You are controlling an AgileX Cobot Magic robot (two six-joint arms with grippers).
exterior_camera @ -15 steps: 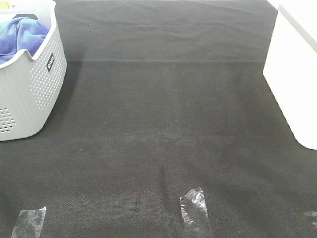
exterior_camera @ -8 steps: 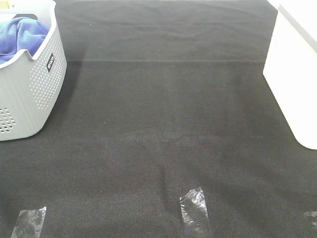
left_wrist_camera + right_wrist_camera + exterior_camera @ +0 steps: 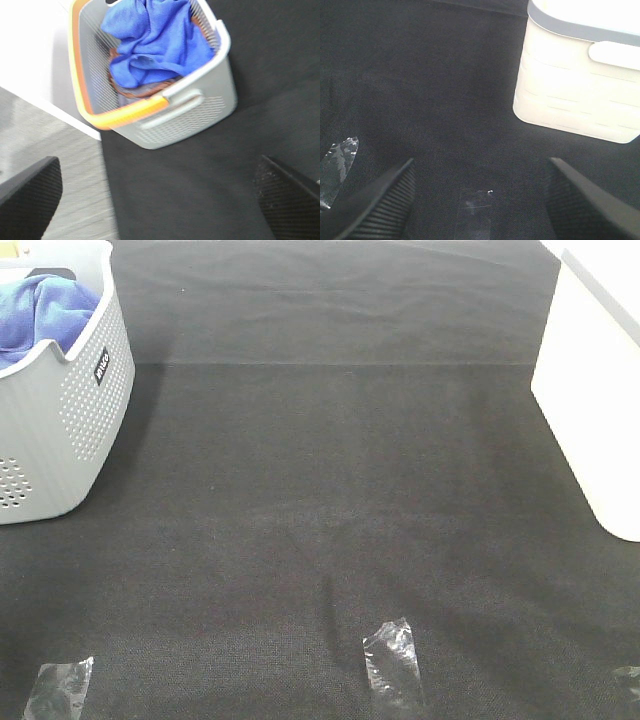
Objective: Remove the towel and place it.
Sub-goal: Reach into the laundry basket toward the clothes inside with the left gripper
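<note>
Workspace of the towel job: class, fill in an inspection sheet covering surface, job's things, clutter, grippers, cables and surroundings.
Surface: black cloth over the whole work area, slightly creased.
Job's things: blue towel crumpled inside the grey basket, lying on something brown that cannot be identified.
Clutter: white bin at the right edge; clear tape pieces stuck along the near edge.
Grippers: left gripper open, empty, apart from the basket; right gripper open, empty, over bare cloth.
Cables: nothing seen.
Surroundings: pale floor past the cloth's edge.

Black mat [image 3: 330, 490] open across the middle, grey basket [image 3: 60, 420] left, white bin [image 3: 590, 420] right
</note>
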